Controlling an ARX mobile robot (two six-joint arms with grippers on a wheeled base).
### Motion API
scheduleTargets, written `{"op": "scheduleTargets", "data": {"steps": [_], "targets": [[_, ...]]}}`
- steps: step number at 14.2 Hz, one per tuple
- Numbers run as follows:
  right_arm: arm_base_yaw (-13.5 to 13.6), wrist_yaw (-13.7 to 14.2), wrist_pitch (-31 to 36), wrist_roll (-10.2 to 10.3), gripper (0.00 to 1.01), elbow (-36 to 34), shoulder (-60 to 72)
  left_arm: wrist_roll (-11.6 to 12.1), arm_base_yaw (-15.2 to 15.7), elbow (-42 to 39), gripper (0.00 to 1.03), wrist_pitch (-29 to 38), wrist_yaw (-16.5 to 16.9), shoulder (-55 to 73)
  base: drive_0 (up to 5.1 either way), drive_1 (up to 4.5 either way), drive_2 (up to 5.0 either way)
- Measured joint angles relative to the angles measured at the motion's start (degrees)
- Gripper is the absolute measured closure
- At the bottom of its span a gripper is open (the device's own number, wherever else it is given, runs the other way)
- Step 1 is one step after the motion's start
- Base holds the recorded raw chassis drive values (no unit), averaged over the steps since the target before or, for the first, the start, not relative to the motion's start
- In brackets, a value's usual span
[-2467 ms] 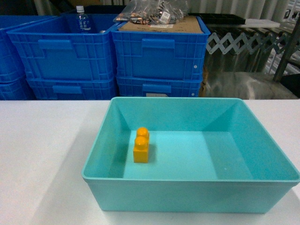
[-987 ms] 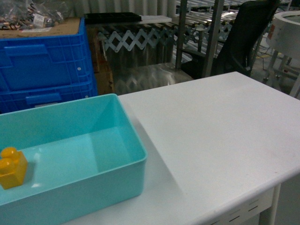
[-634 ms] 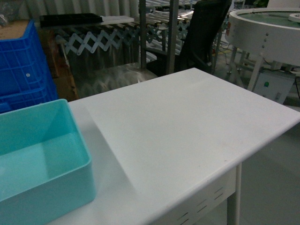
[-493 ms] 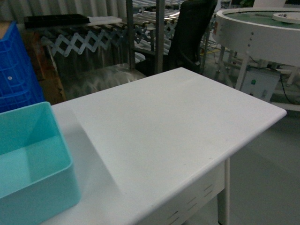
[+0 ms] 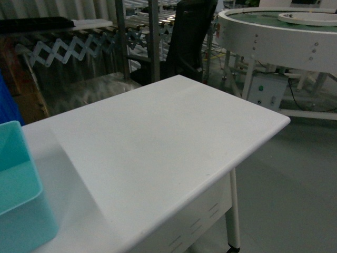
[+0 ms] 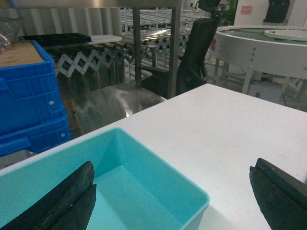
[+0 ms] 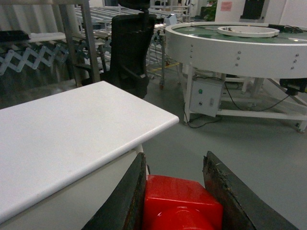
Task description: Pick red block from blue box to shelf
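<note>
Red block (image 7: 181, 202) | clamped between right jaws | left jaws spread

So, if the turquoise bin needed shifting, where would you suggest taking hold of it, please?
I'd pinch the turquoise bin by its rolled rim, coming down from above with one finger inside the wall and one outside. The top is open and the wall is thin, while the whole bin looks too wide to span.
</note>
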Motion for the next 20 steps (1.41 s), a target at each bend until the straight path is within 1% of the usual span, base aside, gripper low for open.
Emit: {"op": "scheduleTargets", "data": {"steps": [20], "targets": [[0.0, 0.0, 0.0, 0.0, 0.72, 0.0, 0.0, 0.0, 0.0, 0.0, 0.05, 0.0, 0.0, 0.0, -1.6, -1.56, -1.6]]}}
